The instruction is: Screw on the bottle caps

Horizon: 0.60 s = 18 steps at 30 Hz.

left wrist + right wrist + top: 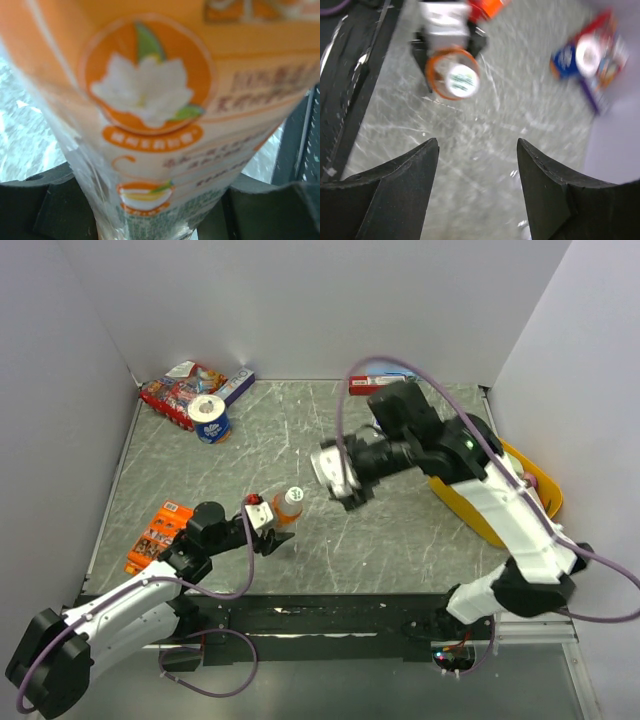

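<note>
Top external view: found the bottle (290, 504) held up off the counter (400, 540), left of centre, pinched at the body by the left end effector (274, 522). Confirmed on the left wrist view: orange label filling the frame, dark fingers (55, 205) pressed to either side.

Found the right end effector (348, 492) hanging just right of the bottle and apart from it, spread wide and carrying nothing. Checked on the right wrist view: looking down on the bottle's white round top (462, 80), with only bare counter between the spread fingers.

Could not settle the white top as cap or seal. Located no loose bottle caps in any view.

Judged the step in hand as the approach for tightening, with the bottle braced. Next move: centre over the top, lower, close on it and twist. Risk of tipping the bottle if off-centre.
</note>
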Each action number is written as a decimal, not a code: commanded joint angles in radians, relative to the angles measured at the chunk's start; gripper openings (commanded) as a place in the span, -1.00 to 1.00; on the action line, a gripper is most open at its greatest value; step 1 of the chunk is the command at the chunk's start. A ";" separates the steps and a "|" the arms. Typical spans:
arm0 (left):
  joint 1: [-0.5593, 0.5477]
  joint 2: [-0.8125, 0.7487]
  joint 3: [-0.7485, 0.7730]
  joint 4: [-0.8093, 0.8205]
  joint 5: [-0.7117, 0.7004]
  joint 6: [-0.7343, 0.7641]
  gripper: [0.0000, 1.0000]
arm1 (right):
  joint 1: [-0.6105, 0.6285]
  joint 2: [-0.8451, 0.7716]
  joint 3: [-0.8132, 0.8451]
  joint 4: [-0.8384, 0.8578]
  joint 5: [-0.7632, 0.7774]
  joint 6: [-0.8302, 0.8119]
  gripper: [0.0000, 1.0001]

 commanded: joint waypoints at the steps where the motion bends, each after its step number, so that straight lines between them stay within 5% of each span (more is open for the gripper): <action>1: -0.001 0.006 0.061 -0.071 0.140 0.106 -0.98 | 0.044 -0.092 -0.110 -0.113 -0.152 -0.427 0.43; 8: -0.001 0.049 0.112 -0.137 0.200 0.193 -0.98 | 0.079 -0.161 -0.273 -0.029 -0.168 -0.558 0.51; 18: -0.008 0.115 0.190 -0.255 0.250 0.299 -0.98 | 0.082 -0.064 -0.175 -0.108 -0.212 -0.617 0.34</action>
